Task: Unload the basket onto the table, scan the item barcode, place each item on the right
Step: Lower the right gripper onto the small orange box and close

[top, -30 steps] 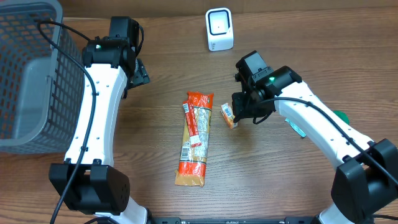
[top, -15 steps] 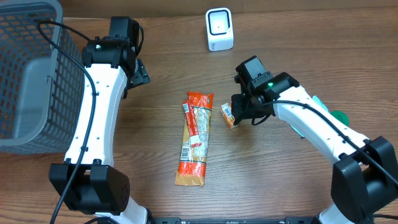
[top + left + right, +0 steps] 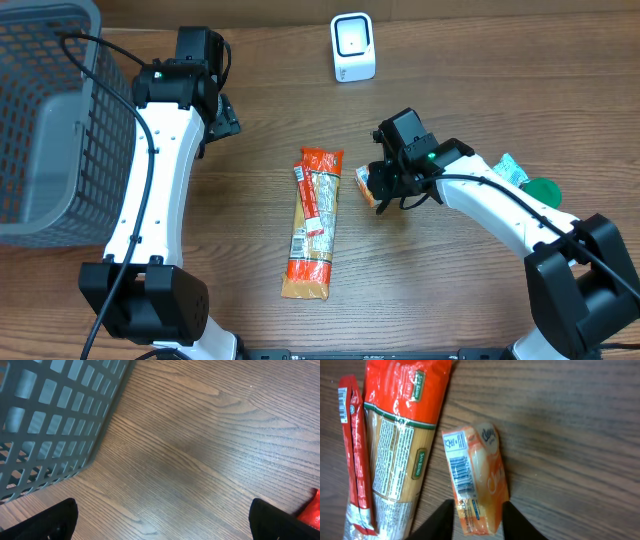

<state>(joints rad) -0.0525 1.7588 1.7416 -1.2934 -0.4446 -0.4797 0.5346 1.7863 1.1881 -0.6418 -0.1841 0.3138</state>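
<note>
Orange packet (image 3: 368, 184) flat on table (image 3: 450, 290), just right of long pasta pack (image 3: 313, 222), well apart from white scanner (image 3: 352, 47); layout in overhead only. R wrist view alone: barcode (image 3: 461, 472) face-up on packet, right gripper (image 3: 478, 522) fingers flanking its near end, clamped or not: cannot tell. L wrist view: left gripper (image 3: 160, 527) spread wide, empty, beside grey basket (image 3: 50, 425)

The left arm (image 3: 172, 150) and the right arm (image 3: 500, 215) are clad in smooth white shells, linked by black joint housings. Each is mounted on a blocky black base (image 3: 145, 300). A thin black cable (image 3: 151, 165) is run along each arm, and a small green light (image 3: 432, 155) is lit near each wrist. The fingers of the left gripper (image 3: 165, 520) and right gripper (image 3: 477, 520) are matte black.
</note>
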